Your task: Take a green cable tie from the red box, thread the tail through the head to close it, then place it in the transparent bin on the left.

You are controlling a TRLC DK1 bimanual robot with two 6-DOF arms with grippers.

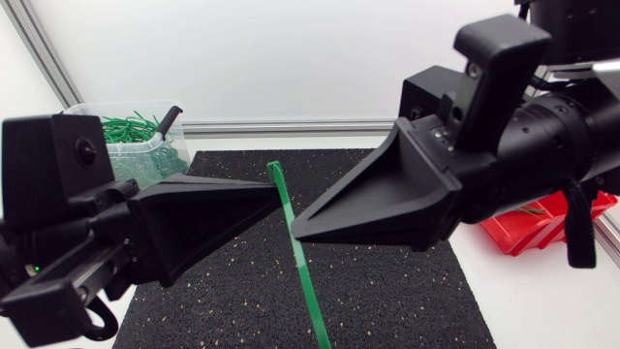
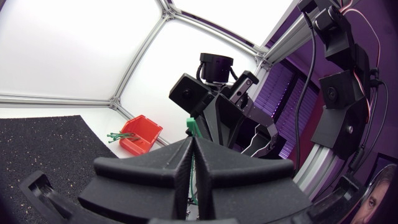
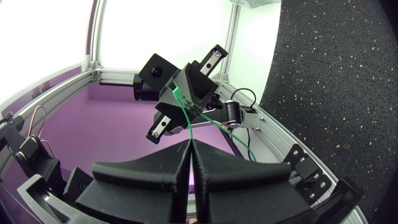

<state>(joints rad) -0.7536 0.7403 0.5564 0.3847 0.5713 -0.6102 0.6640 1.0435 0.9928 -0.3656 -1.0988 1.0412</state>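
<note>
A long green cable tie (image 1: 305,281) hangs slanted over the black mat (image 1: 407,291). My left gripper (image 1: 279,199) comes in from the left and is shut on the tie near its upper end. In the left wrist view a short green end (image 2: 194,126) sticks out past the shut fingertips. My right gripper (image 1: 295,231) comes in from the right, just below the left one, tip to tip with it, and is shut on the same tie. In the right wrist view the green strand (image 3: 184,121) runs from the left gripper into the right gripper (image 3: 189,146).
The transparent bin (image 1: 145,160) with several green ties stands at the back left, beside the mat. The red box (image 1: 542,221) sits at the right, partly hidden behind my right arm, with green ties at its mouth (image 2: 118,135).
</note>
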